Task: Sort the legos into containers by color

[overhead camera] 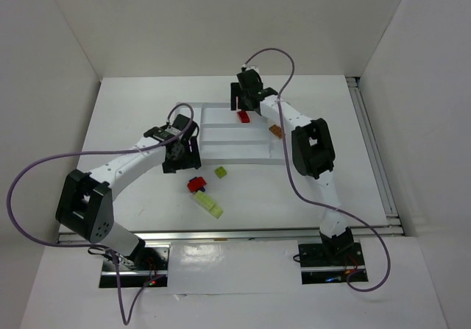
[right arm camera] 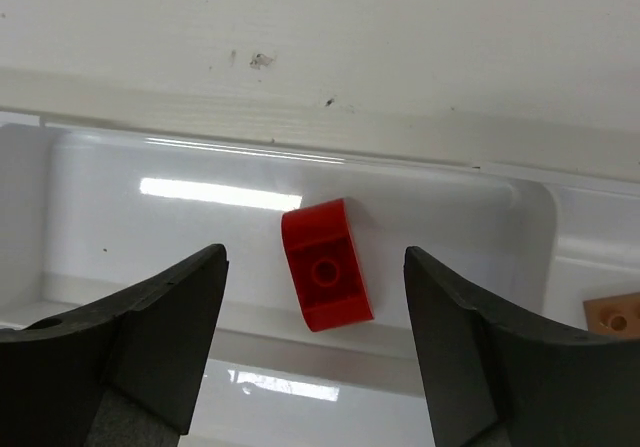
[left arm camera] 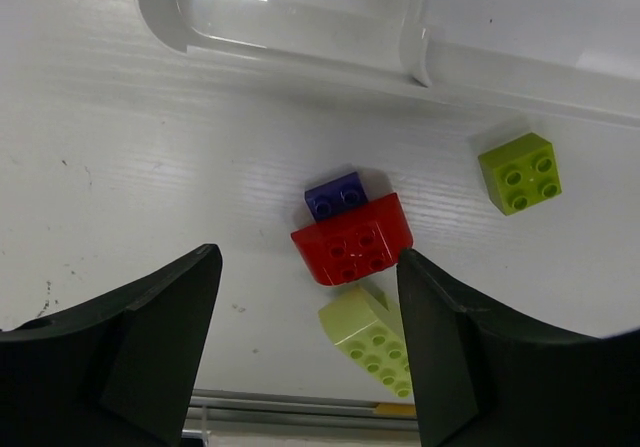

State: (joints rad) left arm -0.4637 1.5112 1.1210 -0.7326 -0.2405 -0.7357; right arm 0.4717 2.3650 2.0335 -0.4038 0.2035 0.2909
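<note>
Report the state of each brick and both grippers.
Left gripper, open, empty.
Right gripper, open, empty.
Small red brick, in white plastic tray.
Orange brick, in tray.
Curved red brick, on table.
Dark purple-blue brick, on table, touching it.
Square yellow-green brick, on table.
Long yellow-green brick, on table.

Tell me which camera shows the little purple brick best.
Left wrist: the purple brick sits clear, studs visible, against the red brick. In the top view it is small but can be told from that red brick; the right wrist view misses it entirely.

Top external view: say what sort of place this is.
Probably a robot lab test cell: a white table boxed in by bare white panels, purple cables trailing from bolted arm bases.
</note>
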